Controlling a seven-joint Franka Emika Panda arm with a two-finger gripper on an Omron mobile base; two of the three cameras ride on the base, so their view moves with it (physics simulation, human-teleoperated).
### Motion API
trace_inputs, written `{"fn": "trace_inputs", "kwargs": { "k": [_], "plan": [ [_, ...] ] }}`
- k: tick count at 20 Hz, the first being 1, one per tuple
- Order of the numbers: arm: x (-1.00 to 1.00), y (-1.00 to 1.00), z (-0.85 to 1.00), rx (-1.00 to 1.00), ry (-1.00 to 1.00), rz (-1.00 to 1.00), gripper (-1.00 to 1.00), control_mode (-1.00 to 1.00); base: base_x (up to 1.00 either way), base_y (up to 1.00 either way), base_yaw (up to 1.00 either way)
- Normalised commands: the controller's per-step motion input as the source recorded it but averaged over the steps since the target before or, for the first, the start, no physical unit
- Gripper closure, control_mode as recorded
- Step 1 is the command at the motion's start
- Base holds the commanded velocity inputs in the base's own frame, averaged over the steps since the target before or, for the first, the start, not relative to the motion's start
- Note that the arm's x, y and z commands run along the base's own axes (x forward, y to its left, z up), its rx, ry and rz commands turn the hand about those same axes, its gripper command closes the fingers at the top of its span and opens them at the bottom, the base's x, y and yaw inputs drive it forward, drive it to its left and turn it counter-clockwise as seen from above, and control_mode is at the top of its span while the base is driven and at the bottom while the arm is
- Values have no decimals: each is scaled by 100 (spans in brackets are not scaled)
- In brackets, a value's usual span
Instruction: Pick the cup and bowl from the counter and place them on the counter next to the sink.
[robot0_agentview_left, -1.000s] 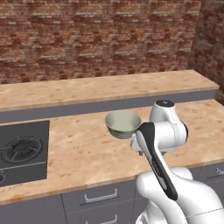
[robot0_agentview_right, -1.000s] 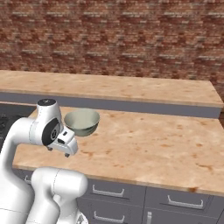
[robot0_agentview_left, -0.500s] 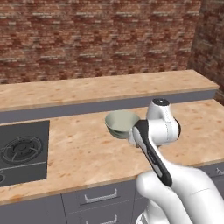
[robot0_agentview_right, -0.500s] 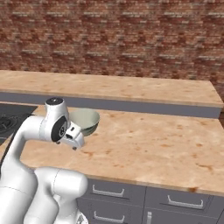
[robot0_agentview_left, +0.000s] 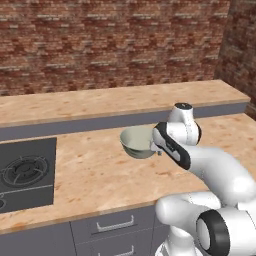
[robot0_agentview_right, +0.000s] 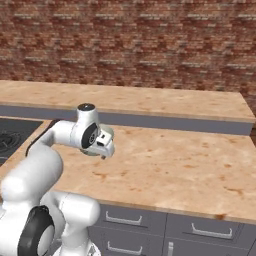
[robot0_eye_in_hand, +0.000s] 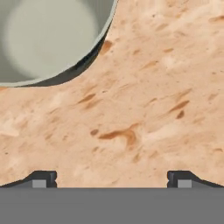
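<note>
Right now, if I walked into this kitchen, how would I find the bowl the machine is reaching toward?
Start at the light wood-grain counter below the brick wall, with the black stove top set into its left end. To the right of the stove, beside the white arm's open gripper, sits the bowl. It is wide, round, pale grey-green with a smooth off-white inside.

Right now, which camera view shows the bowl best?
The left base view: there the bowl stands whole on the counter, only its right edge behind the arm. The hand view shows part of its inside; in the right base view the arm hides most of it.
</note>
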Motion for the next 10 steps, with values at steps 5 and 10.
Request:
{"fn": "trace_inputs", "kwargs": {
  "k": [5, 10],
  "plan": [
    [89, -24, 26, 0, 19, 1, -100, -100, 0, 0, 0],
    [49, -17, 21, 0, 19, 0, -100, -100, 0, 0, 0]
  ]
}}
